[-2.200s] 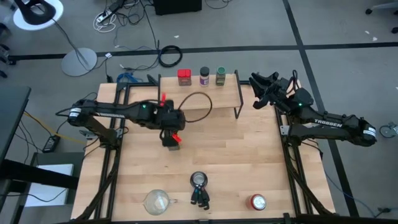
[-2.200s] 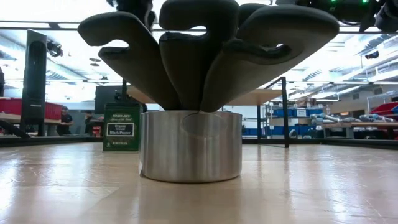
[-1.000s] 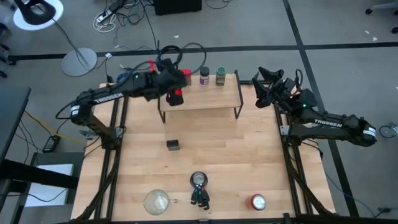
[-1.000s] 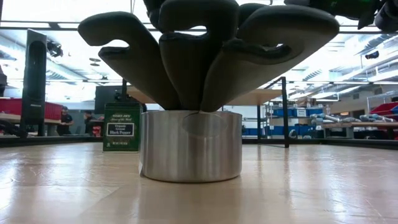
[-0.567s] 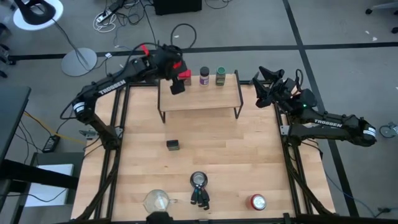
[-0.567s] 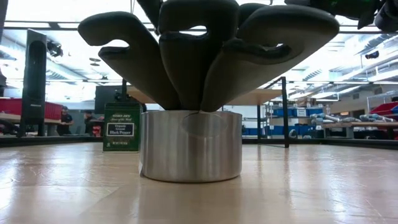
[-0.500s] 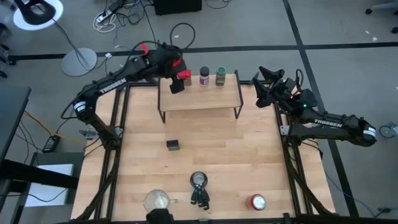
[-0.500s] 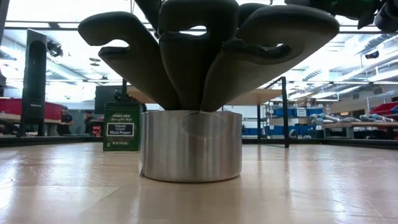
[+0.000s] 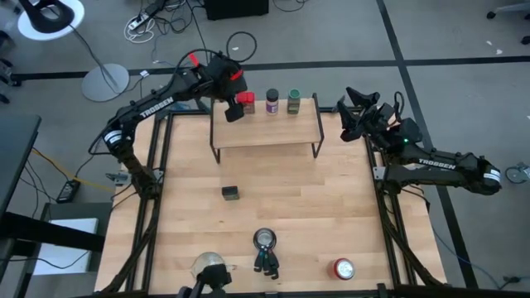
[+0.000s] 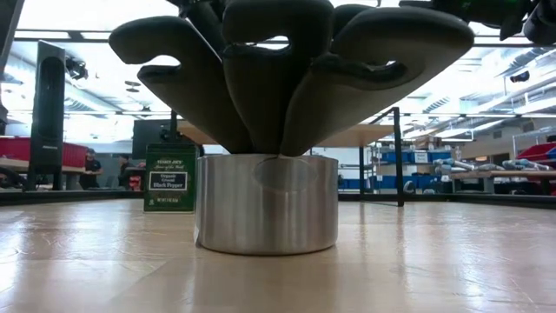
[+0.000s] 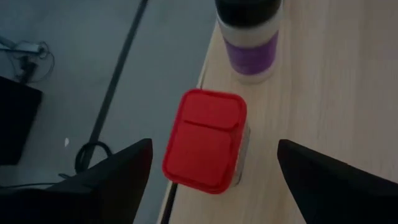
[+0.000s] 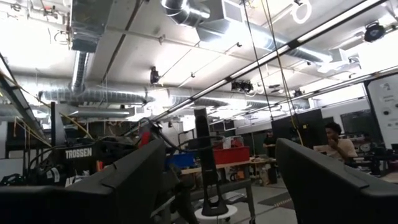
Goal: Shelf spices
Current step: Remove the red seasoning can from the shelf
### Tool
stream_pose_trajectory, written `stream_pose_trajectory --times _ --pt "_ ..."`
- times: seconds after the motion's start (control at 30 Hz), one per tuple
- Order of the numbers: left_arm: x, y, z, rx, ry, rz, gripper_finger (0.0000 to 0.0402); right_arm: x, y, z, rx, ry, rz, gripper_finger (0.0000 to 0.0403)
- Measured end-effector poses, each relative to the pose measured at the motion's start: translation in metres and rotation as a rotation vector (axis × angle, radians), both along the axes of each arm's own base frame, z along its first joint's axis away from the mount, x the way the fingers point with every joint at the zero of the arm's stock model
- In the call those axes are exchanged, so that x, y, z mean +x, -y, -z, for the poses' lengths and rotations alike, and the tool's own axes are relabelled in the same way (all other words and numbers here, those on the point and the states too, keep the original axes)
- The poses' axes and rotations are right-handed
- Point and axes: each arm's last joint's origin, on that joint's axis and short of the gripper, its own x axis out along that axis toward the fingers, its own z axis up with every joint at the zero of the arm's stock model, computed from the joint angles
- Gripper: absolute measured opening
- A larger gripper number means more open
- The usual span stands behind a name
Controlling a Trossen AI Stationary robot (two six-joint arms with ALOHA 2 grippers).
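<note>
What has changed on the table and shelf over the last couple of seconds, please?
The left gripper left the olive tin on the table and swung up to the shelf, where it now hangs, jaws open, over the red tin. Both jars, the olive tin and the right gripper stayed put.

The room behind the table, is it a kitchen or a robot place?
Most likely a robot lab or workshop, not a kitchen. Bare ducts run under the ceiling, cables lie loose on the grey floor, and benches with equipment stand beyond the wooden table.
</note>
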Motion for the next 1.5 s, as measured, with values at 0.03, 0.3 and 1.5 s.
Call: stream_pose_trajectory --times 0.03,0.3,1.5 --pt "0.002 -0.002 0.004 -0.001 -0.016 0.005 0.0351 0.0 0.0 0.0 0.0 0.001 0.0 0.0309" --pt "0.014 -0.012 0.02 0.023 -0.046 0.005 0.0351 0.0 0.0 0.0 0.0 0.001 0.0 0.0309" --pt "0.022 0.012 0.022 -0.105 -0.083 0.007 0.0203 -0.001 0.0 -0.001 -0.003 0.009 0.0 0.0309"
